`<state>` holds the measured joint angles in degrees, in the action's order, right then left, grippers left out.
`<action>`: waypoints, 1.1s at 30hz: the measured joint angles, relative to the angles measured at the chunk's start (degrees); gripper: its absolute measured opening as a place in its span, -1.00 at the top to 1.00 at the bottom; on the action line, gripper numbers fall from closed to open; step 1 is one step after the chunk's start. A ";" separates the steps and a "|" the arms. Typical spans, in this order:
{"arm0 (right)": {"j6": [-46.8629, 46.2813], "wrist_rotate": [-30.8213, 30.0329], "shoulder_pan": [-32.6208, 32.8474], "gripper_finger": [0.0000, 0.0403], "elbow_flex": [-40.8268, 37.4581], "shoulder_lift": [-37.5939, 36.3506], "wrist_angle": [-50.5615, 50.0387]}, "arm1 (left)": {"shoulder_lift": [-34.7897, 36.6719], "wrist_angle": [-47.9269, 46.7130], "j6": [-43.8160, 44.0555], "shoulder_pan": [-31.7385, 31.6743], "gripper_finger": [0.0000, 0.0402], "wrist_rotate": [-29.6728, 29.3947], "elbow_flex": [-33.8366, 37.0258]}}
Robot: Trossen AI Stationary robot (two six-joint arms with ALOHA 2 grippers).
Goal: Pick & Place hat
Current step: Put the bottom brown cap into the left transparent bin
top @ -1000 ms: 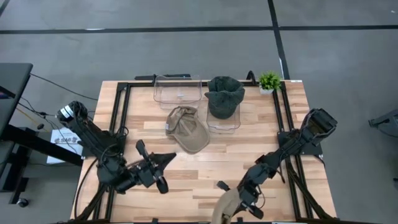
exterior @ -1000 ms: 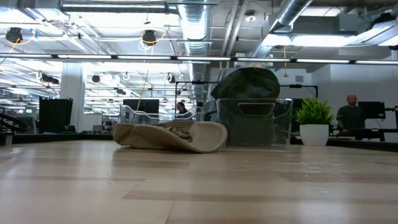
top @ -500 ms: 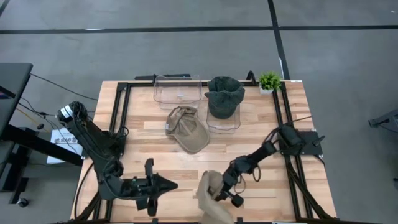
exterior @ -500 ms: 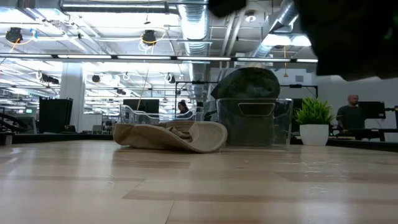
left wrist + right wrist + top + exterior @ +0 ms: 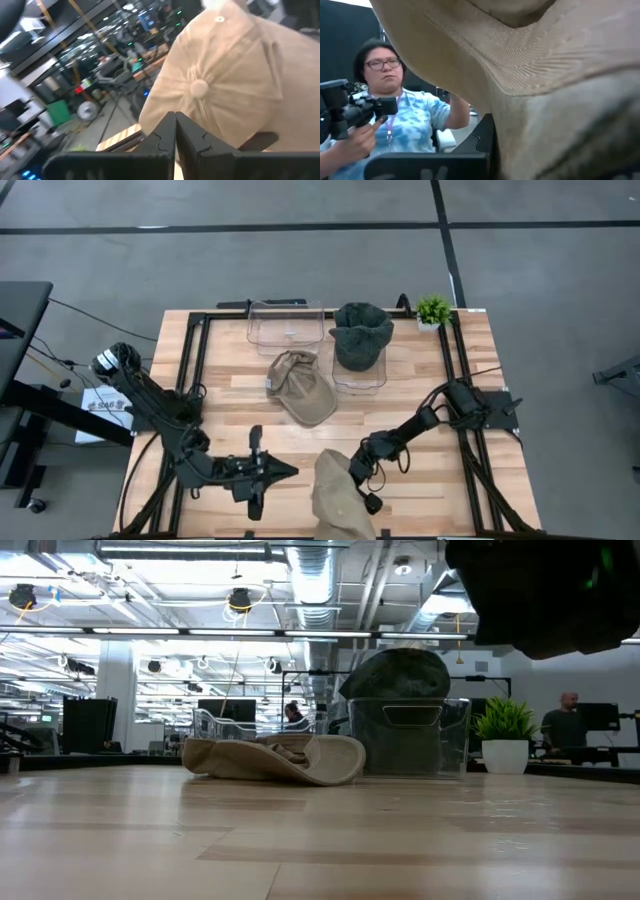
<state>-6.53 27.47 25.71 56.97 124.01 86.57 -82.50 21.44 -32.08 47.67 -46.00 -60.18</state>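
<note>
One soft, light tan cap (image 5: 338, 498) hangs at the table's near edge, pinched by the right gripper (image 5: 362, 480), best held at its stiffer brim; the left gripper (image 5: 283, 471) is closed, empty.

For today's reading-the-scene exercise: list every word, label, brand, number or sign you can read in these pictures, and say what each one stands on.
White label on the stand beside the table's left edge: dark print, too small to read.
Tan cap held in the right pincer: no lettering visible.
Clear bins, potted plant, green hat: no text visible.
Nothing else is readable.
</note>
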 joint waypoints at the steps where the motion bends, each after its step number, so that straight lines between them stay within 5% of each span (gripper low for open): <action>1: 0.00 0.12 0.01 0.96 0.00 0.00 -0.32 | 0.00 -0.03 0.00 -0.49 0.97 1.75 0.00; 23: -0.06 5.47 0.61 0.96 -0.04 0.00 -1.89 | -0.04 -8.02 2.62 -4.08 0.97 32.04 0.02; 33: -0.06 7.56 0.92 0.96 2.05 0.00 -4.69 | -0.04 -9.01 2.62 -6.88 0.62 33.55 0.02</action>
<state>-6.59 35.03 26.64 59.02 124.01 81.88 -82.54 12.43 -29.45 40.79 -12.45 -60.16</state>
